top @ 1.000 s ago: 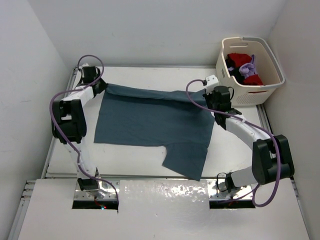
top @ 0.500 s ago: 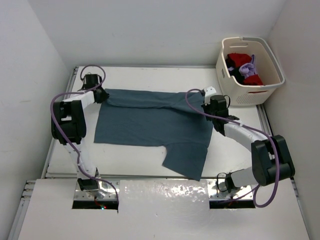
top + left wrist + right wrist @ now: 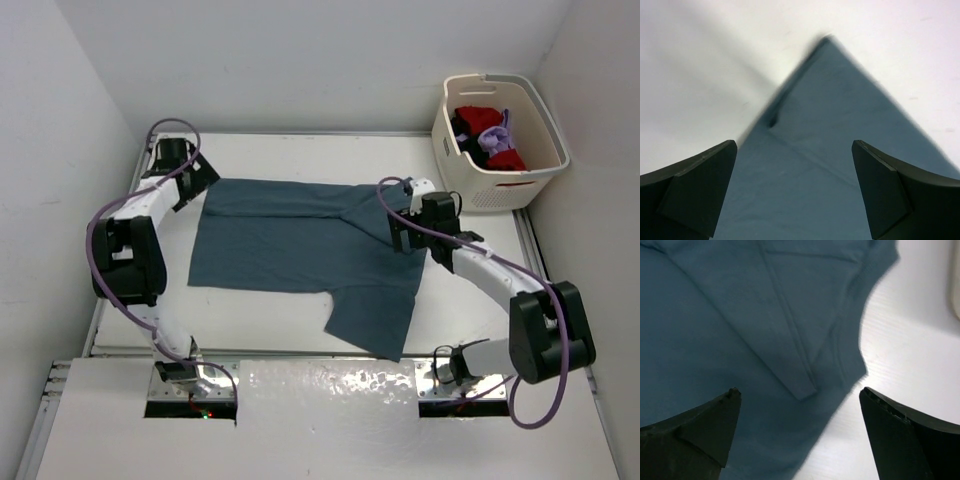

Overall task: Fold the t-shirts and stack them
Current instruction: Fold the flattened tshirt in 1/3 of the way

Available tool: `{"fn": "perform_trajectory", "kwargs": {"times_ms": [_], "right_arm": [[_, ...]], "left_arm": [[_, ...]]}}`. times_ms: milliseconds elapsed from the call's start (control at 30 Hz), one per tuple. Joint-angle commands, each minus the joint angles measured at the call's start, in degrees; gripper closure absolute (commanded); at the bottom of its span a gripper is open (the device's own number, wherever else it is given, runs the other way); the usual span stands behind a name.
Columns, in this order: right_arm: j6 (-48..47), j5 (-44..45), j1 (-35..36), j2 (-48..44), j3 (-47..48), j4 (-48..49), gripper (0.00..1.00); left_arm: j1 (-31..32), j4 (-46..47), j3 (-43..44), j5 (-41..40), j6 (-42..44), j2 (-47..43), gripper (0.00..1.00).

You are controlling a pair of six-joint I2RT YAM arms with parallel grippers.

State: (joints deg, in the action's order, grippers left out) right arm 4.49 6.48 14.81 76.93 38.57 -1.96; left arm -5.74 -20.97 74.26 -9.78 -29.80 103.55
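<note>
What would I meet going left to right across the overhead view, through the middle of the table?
left fingers, open → teal-blue t-shirt, spread flat → right fingers, open over the shirt's right edge → laundry basket at the far right corner.

arms (image 3: pixel 145 200): white links, black joints; cables (image 3: pixel 89 245): purple; fingers (image 3: pixel 695 185): dark, wedge-shaped

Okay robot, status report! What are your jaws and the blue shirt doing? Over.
Both jaws open, empty. Teal-blue t-shirt lying flat, top edge folded over. Laundry basket off right, not touching it.
</note>
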Motion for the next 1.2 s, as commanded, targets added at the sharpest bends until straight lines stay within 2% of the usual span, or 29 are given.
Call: {"fn": "perform_trajectory", "kwargs": {"times_ms": [0, 100, 200, 300, 333, 500, 633, 667, 800, 833, 867, 933, 967, 1067, 1133, 1167], "right_arm": [[2.45, -9.7, 0.22, 3.21, 4.57, 5.47, 0.01], [4.9, -13.41, 0.22, 11.38, 13.08, 7.32, 0.01], [7.71, -14.3, 0.31, 19.3, 17.76, 9.51, 0.01], [7.64, -12.03, 2.06, 25.8, 23.38, 10.83, 0.02], [7.81, -10.89, 2.24, 29.04, 26.01, 11.01, 0.05], [9.13, -8.95, 2.77, 36.09, 32.27, 9.78, 0.1], [10.1, -8.15, 2.95, 39.52, 35.08, 10.22, 0.19], [10.19, -8.41, 3.29, 40.75, 36.39, 9.78, 0.25], [11.15, -7.8, 3.56, 41.99, 36.23, 11.26, 0.29], [11.76, -7.36, 3.65, 42.25, 36.23, 11.27, 0.34], [12.12, -6.84, 3.56, 42.25, 36.23, 11.19, 0.47], [12.38, -6.57, 3.65, 41.82, 35.79, 11.36, 0.56], [12.64, -6.57, 3.74, 41.47, 34.92, 11.71, 0.64], [12.82, -5.87, 4.35, 39.53, 33.6, 11.71, 0.69], [12.56, -5.08, 4.79, 37.87, 32.01, 11.8, 0.78], [12.56, -4.73, 5.23, 37.51, 31.4, 11.63, 0.88]], "left_arm": [[0.55, 5.49, 3.6, 6.17, 1.68, -2.04, 0.0], [3.88, 6.12, 7.89, 8.55, 3.6, 2.17, 0.0], [4.77, 6.03, 11.33, 11.0, 3.7, 7.09, 0.0], [4.86, 7.61, 12.13, 12.77, 2.65, 10.53, 0.0], [4.95, 7.7, 12.31, 13.29, 2.47, 12.19, 0.0], [4.86, 7.52, 12.93, 13.21, 2.47, 15.1, 0.0], [4.86, 6.65, 13.1, 11.63, 2.64, 17.03, 0.0], [4.77, 6.73, 12.93, 11.54, 2.64, 17.13, 0.0], [4.86, 6.29, 12.93, 10.84, 2.82, 17.48, 0.0], [4.86, 6.38, 12.75, 10.57, 2.91, 17.39, 0.0], [4.77, 6.38, 12.75, 10.49, 2.91, 17.3, 0.0], [4.77, 6.29, 12.75, 10.48, 2.91, 17.3, 0.0], [4.86, 6.38, 12.75, 10.31, 2.99, 17.3, 0.0], [4.77, 6.38, 12.75, 10.05, 2.82, 17.48, 0.0], [4.77, 6.47, 12.66, 10.13, 2.73, 17.57, 0.0], [4.77, 6.47, 12.75, 10.13, 2.64, 17.65, 0.0]]}}
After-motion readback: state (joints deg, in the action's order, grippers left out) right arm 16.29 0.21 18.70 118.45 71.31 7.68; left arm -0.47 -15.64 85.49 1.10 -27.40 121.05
